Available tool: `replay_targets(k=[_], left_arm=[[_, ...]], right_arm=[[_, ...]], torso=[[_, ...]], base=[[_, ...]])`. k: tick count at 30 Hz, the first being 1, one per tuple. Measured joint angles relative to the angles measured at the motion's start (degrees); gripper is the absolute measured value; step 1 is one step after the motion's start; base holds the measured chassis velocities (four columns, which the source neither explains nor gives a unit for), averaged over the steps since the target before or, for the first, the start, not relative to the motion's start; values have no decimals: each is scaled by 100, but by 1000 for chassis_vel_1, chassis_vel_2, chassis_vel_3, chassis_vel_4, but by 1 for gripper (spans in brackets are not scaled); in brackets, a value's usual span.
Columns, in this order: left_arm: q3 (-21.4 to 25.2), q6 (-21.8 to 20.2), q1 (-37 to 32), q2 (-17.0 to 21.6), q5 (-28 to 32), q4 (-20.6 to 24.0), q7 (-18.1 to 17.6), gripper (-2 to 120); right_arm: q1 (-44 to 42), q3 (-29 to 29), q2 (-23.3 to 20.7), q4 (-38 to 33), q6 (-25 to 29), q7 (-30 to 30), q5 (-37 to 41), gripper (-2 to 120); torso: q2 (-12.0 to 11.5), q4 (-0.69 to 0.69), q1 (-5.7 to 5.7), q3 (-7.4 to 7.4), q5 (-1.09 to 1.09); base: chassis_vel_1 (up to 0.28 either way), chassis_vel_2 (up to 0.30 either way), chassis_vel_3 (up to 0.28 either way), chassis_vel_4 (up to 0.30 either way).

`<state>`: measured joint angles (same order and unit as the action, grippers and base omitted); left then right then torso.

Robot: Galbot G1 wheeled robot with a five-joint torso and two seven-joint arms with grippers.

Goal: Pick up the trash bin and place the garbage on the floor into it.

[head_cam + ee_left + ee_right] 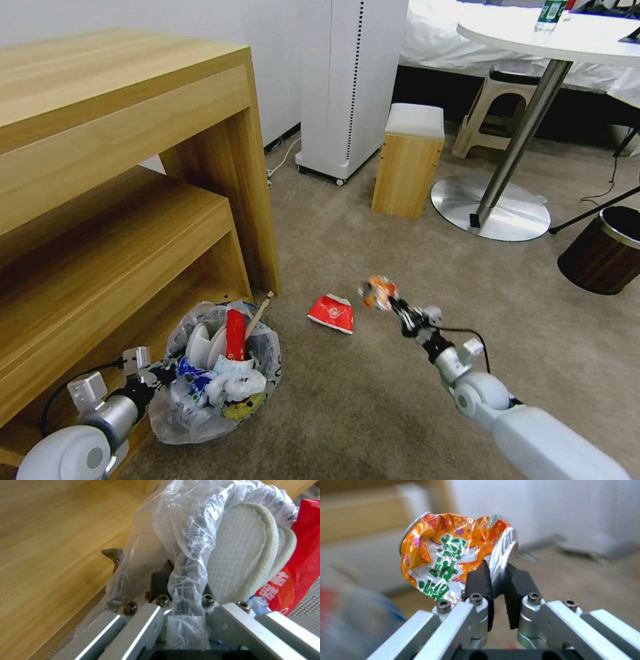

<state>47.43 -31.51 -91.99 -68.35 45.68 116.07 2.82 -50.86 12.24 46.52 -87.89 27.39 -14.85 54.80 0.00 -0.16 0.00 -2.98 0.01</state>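
- The left claw [160,375] is pinched on the rim of the bin [220,380]; in the left wrist view its fingers [160,582] press on a twisted fold of the clear bag [186,555].
- The bin sits on the floor [360,400], just beside a wooden shelf unit [133,200].
- Past the left claw, inside the bag, stand white slippers [203,343], a red wrapper [235,335] and a stick [259,315], with crumpled litter piled in front.
- The right claw [392,303] hangs above the floor, well apart from the bin, its fingers [480,580] squeezed on a crushed orange can [453,565].
- A red carton [331,313] lies on the floor between the bin and the right claw, nearer the claw.
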Motion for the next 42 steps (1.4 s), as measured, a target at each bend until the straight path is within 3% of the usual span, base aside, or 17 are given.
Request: replay_targets(k=[2,3,5,6,9,10,12,15,23,32,37,38,40,42], left_arm=[[-3,-42,-21,-18,-2,90,-25,1],[-3,-42,-21,-18,-2,90,-25,1],[-4,-94,-32,-34,3,194,-66,1],[-4,-94,-32,-34,3,194,-66,1],[12,-170,-74,-60,63,380,-116,1],[12,-170,-74,-60,63,380,-116,1],[60,-242,-147,-50,195,570,-180,1],[121,-274,-240,-18,263,705,-216,1],[175,-399,-466,53,535,1123,-391,1],[171,-406,-580,12,501,1256,-402,1],[172,-406,-592,-40,468,1276,-386,1],[173,-405,-591,-58,456,1275,-379,1],[173,-402,-590,-65,449,1268,-375,1],[174,-393,-577,-103,420,1202,-363,1]], right_arm=[[352,426,-198,-680,-123,-10,252,7],[352,426,-198,-680,-123,-10,252,7],[973,1116,-338,-1382,-369,120,529,7],[973,1116,-338,-1382,-369,120,529,7],[1757,2238,-299,-1798,-580,483,806,7],[1757,2238,-299,-1798,-580,483,806,7],[2093,2864,-200,-1815,-642,625,817,7],[2188,3200,-127,-1789,-653,767,804,7],[2117,3668,73,-1678,-791,1273,629,7],[2172,4023,289,-1640,-954,1679,621,7],[2288,4263,366,-1719,-1006,1720,668,22],[2288,4285,348,-1751,-1007,1701,668,30],[2288,4286,336,-1764,-1007,1687,671,32],[2280,4280,271,-1794,-1001,1594,673,44]], torso=[[0,2,0,0,-4],[0,2,0,0,-4],[0,2,0,0,-3],[0,2,0,0,-3],[0,2,0,0,-3],[0,2,0,0,-3],[0,1,0,0,0],[0,-1,0,0,-2],[0,-1,0,0,-1],[0,0,0,0,-2],[0,1,0,0,-2],[0,0,0,0,-1],[0,-1,0,0,-1],[0,0,0,0,-1]], base=[[0,0,0,0],[0,0,0,0],[0,0,0,0],[0,0,0,0],[0,0,0,0],[0,0,0,0],[0,0,0,0],[0,0,0,0],[0,0,0,0],[0,0,0,0],[0,0,0,0],[0,0,0,0],[0,0,0,0],[0,0,0,0]])
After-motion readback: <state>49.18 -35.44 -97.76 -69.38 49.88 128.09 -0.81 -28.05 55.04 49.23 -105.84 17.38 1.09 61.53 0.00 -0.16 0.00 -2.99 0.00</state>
